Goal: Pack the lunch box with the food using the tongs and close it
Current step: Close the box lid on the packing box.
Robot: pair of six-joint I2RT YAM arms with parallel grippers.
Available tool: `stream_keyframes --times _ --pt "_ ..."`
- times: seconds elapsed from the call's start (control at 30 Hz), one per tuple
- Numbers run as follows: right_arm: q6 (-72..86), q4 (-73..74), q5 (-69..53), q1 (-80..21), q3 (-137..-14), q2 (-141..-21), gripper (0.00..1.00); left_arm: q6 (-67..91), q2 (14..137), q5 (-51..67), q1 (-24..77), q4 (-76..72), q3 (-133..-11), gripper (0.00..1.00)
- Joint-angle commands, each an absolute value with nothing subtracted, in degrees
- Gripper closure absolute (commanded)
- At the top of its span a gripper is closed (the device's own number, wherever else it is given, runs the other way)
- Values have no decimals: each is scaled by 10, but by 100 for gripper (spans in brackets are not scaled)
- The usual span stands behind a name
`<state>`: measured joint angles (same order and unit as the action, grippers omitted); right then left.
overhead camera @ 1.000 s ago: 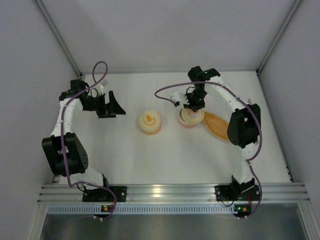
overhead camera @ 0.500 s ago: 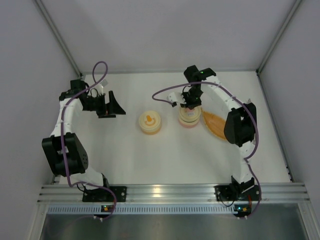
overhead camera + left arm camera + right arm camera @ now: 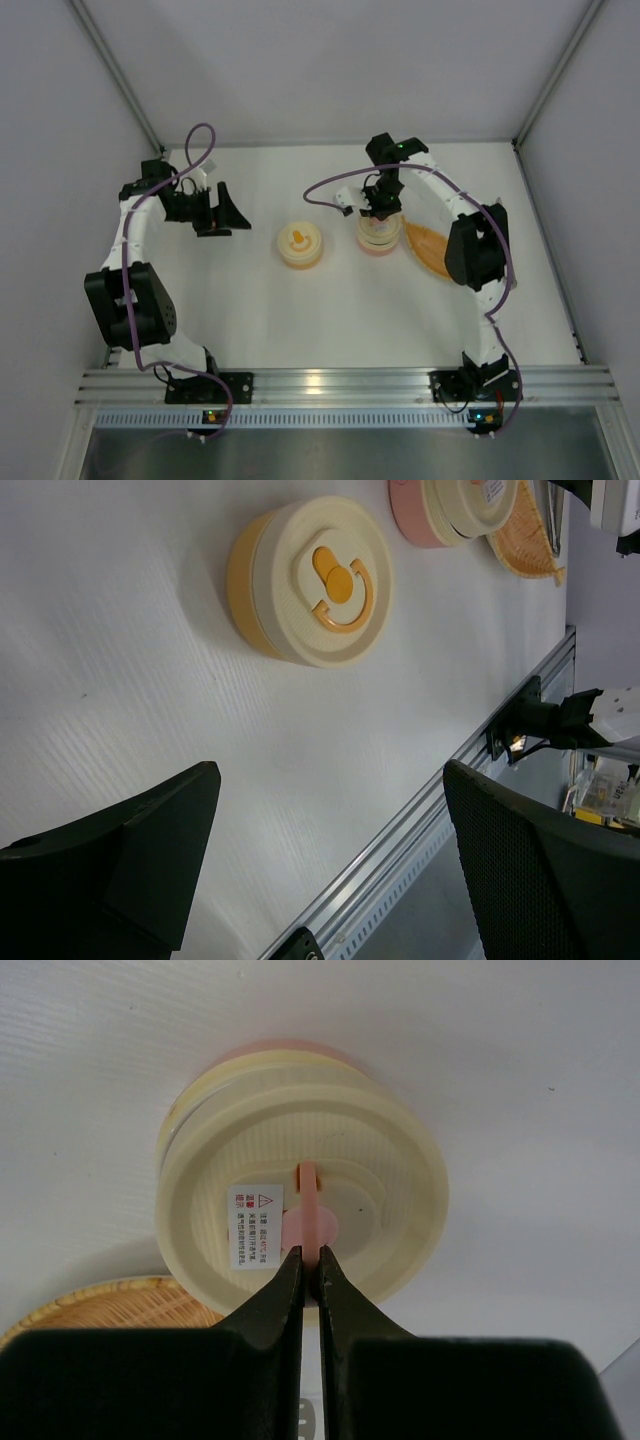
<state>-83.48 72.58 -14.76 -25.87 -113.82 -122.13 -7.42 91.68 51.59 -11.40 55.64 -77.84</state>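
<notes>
Right gripper [image 3: 381, 212] shifted left, perhaps upward

**Middle crowded, near side open**

From above, the orange box [image 3: 300, 246] stands mid-surface [image 3: 300, 330]. The pink box [image 3: 378, 243] is at its 3 o'clock, and only a narrow lane separates them. The right tool [image 3: 310, 1258] is pinched on the pink handle [image 3: 308, 1185] of the lid [image 3: 385, 1175], blocking that box from overhead. A woven tray [image 3: 428, 252] lies just beside it at 3 o'clock. The left tool [image 3: 226, 210], jaws wide, hangs apart at the orange box's 10 o'clock. Bare surface spreads at 6 o'clock, down to the rail [image 3: 340, 382].
</notes>
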Motion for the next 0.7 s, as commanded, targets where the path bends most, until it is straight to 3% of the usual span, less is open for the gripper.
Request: stream_keyframes --times 0.0,0.67 --pt "-853 730 -164 -270 -1163 -1222 100 -83 918 532 -120 541 -797 2" --pt "-809 672 -179 -271 -1114 -1162 100 -82 924 529 -122 541 -795 2"
